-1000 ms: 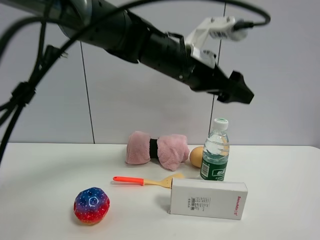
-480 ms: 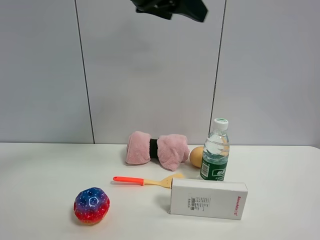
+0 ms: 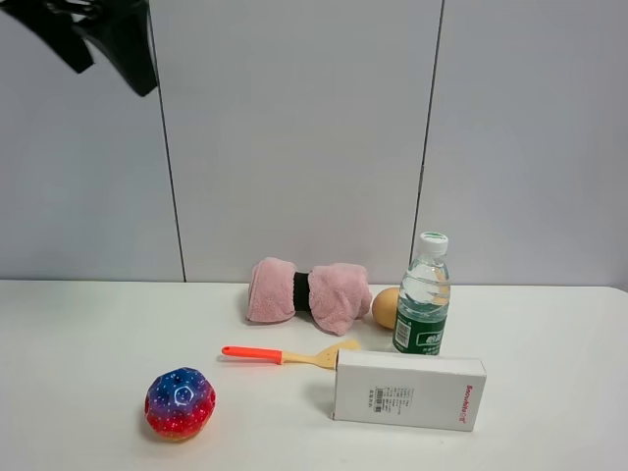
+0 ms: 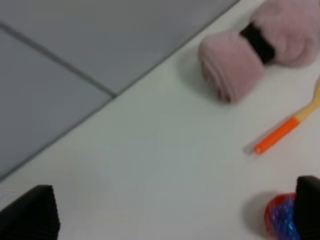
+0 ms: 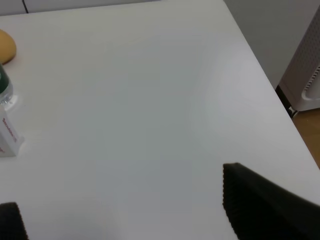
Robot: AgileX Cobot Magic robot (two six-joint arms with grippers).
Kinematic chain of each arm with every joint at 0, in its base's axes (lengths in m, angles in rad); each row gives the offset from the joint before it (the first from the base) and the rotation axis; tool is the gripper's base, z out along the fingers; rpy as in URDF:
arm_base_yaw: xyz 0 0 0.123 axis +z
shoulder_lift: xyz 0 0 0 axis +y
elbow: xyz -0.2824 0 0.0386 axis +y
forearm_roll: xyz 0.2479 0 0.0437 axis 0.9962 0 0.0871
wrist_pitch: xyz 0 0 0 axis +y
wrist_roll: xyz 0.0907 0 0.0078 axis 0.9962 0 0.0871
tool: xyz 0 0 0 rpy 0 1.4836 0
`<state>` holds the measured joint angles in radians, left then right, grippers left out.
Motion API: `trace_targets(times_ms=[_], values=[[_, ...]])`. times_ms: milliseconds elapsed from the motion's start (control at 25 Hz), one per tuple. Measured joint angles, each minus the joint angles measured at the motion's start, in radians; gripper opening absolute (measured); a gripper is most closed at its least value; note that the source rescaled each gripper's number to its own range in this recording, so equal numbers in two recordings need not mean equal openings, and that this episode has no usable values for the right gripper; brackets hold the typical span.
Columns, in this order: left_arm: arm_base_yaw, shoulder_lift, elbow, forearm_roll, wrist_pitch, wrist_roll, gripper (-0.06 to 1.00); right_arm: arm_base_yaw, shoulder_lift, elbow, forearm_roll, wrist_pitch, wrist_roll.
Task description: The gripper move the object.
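The clear water bottle (image 3: 423, 294) with a white cap and green label stands upright on the white table (image 3: 88, 334), behind a white box (image 3: 409, 390). Its edge shows in the right wrist view (image 5: 4, 87). A black part of my left arm (image 3: 110, 37) hangs high in the top left corner, far from the bottle. In the left wrist view my left gripper (image 4: 168, 212) is open and empty above the table. My right gripper (image 5: 125, 215) is open and empty over the table to the right of the bottle; it is out of the exterior view.
A pink rolled towel (image 3: 307, 294) and an egg (image 3: 386, 307) lie beside the bottle. A wooden spatula with an orange handle (image 3: 285, 355) lies in front of the towel. A red-blue ball (image 3: 180, 402) sits front left. The table's right edge (image 5: 270, 85) shows.
The dark arm has swung from above the bottle up and leftwards to the top left corner. The bottle and the other items have not moved.
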<state>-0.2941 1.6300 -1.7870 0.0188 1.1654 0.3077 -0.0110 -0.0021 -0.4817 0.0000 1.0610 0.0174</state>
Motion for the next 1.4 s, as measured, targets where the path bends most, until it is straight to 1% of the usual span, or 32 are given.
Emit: trace_targets(times_ms=[40,120,200,440,600,760,960,1000,1040,1080,1160,1400], values=[[0.019,-0.012,0.001,0.008,0.025,-0.031,1.0,0.0,0.0,0.0,0.0,0.0,0.0],[0.058,-0.05,0.019,0.011,0.036,-0.08,1.0,0.0,0.0,0.0,0.0,0.0,0.0],[0.092,-0.102,0.058,0.011,0.04,-0.1,1.0,0.0,0.0,0.0,0.0,0.0,0.0],[0.195,-0.338,0.249,0.006,0.042,-0.11,1.0,0.0,0.0,0.0,0.0,0.0,0.0],[0.239,-0.521,0.403,-0.006,0.042,-0.135,1.0,0.0,0.0,0.0,0.0,0.0,0.0],[0.258,-0.731,0.56,-0.009,0.043,-0.177,1.0,0.0,0.0,0.0,0.0,0.0,0.0],[0.261,-1.001,0.745,-0.008,0.048,-0.265,1.0,0.0,0.0,0.0,0.0,0.0,0.0],[0.261,-1.001,0.745,-0.008,0.048,-0.265,1.0,0.0,0.0,0.0,0.0,0.0,0.0],[0.261,-1.055,0.776,-0.008,0.05,-0.277,1.0,0.0,0.0,0.0,0.0,0.0,0.0],[0.261,-1.149,0.849,-0.008,0.052,-0.29,1.0,0.0,0.0,0.0,0.0,0.0,0.0],[0.261,-1.242,0.91,-0.008,0.052,-0.293,1.0,0.0,0.0,0.0,0.0,0.0,0.0],[0.261,-1.439,1.083,-0.01,0.056,-0.308,1.0,0.0,0.0,0.0,0.0,0.0,0.0]])
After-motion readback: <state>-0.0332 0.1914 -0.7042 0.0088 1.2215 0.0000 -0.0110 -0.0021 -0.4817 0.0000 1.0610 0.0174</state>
